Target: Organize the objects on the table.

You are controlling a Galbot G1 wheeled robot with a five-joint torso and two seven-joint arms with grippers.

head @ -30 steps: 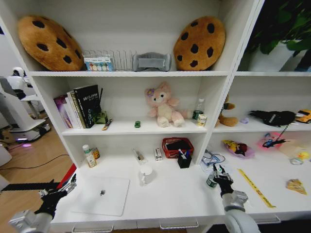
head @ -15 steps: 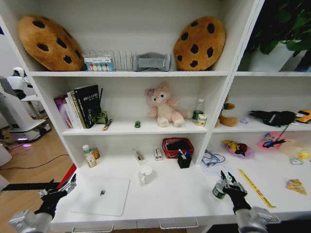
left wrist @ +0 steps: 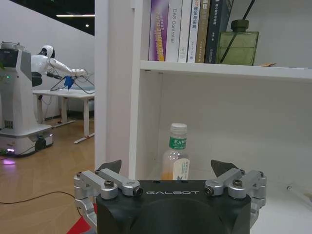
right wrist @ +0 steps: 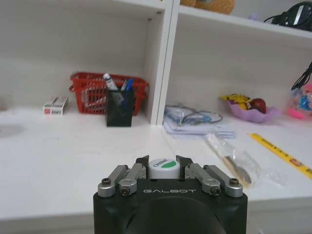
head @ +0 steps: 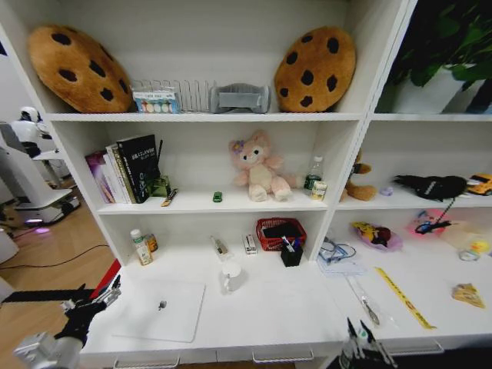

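Note:
A closed silver laptop lies on the white table at the front left. The tiny green toy car sits on the shelf above. Pens stand in a black holder near the shelf post. My right gripper hangs low at the table's front right edge, shut on a small bottle with a green and white cap. Off the table's left end, my left gripper is open and faces a drink bottle.
A red basket, a white mug and a small box stand at the back of the table. To the right lie a plastic-wrapped utensil, a yellow ruler and cables.
My right gripper has pulled back and down from above the table's right part to its front edge, carrying the small bottle. The left arm has stayed put.

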